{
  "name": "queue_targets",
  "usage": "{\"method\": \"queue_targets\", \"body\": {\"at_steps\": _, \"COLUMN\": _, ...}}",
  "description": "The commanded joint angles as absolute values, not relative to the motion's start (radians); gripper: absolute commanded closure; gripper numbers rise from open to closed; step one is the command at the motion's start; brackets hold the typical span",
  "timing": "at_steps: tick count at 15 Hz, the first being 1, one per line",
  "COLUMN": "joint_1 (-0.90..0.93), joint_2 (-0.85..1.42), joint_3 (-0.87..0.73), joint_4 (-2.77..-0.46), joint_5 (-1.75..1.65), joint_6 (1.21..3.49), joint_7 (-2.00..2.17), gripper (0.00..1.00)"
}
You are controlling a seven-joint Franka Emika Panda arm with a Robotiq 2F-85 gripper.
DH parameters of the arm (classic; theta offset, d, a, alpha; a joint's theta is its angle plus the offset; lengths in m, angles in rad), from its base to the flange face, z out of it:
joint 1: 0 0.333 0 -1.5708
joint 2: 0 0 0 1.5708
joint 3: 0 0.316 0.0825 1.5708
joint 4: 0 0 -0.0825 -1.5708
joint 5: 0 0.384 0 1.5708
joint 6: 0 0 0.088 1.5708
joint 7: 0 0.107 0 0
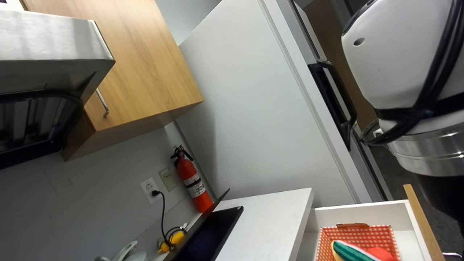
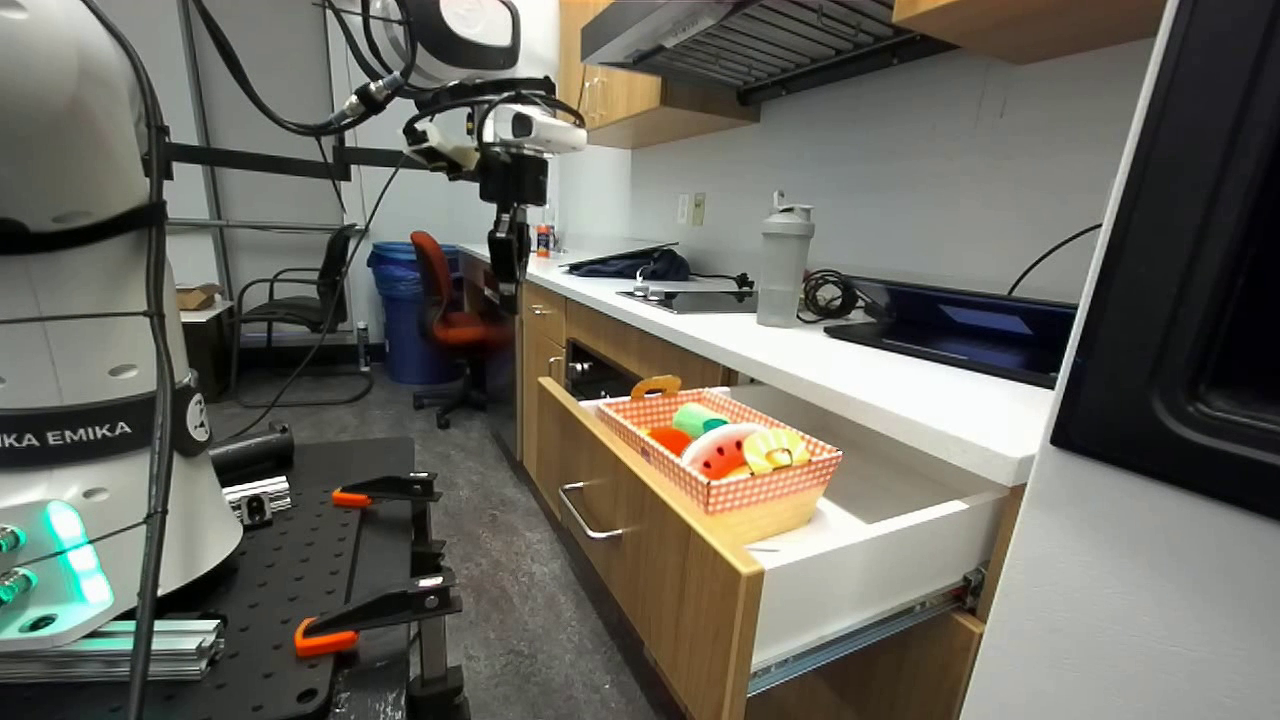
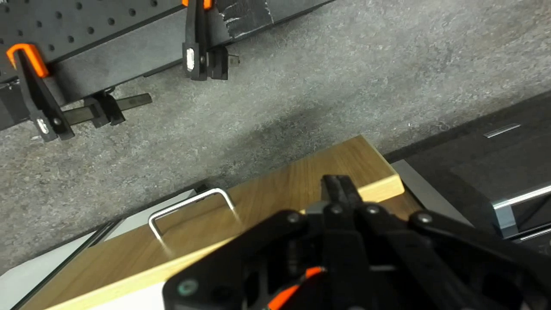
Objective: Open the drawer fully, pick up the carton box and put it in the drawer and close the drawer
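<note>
Our claw (image 3: 338, 178) is pinched together on nothing. Lower than it, the long wooden drawer (image 2: 675, 565), checked carton box (image 2: 770, 490) inside, stretches off to one side; likely we push.

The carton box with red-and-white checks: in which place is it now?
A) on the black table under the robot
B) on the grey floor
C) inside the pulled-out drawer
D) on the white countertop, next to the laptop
C: in both exterior views the carton box sits inside the drawer, which is pulled out from under the white countertop.
</note>
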State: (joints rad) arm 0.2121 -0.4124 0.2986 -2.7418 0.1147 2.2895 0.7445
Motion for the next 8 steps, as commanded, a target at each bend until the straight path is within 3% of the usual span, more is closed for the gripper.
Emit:
{"method": "queue_targets", "body": {"at_steps": 1, "joint_1": 0.206, "joint_2": -0.415, "joint_3": 0.306, "joint_4": -2.741, "joint_5": 0.119, "joint_6": 2.287, "joint_7": 0.741, "gripper": 0.98}}
{"method": "queue_targets", "body": {"at_steps": 4, "joint_1": 0.207, "joint_2": -0.419, "joint_3": 0.306, "joint_4": -2.741, "joint_5": 0.119, "joint_6": 2.287, "joint_7": 0.740, "gripper": 0.76}}
{"method": "queue_targets", "body": {"at_steps": 8, "joint_1": 0.208, "joint_2": -0.420, "joint_3": 0.306, "joint_4": -2.741, "joint_5": 0.119, "joint_6": 2.287, "joint_7": 0.740, "gripper": 0.74}}
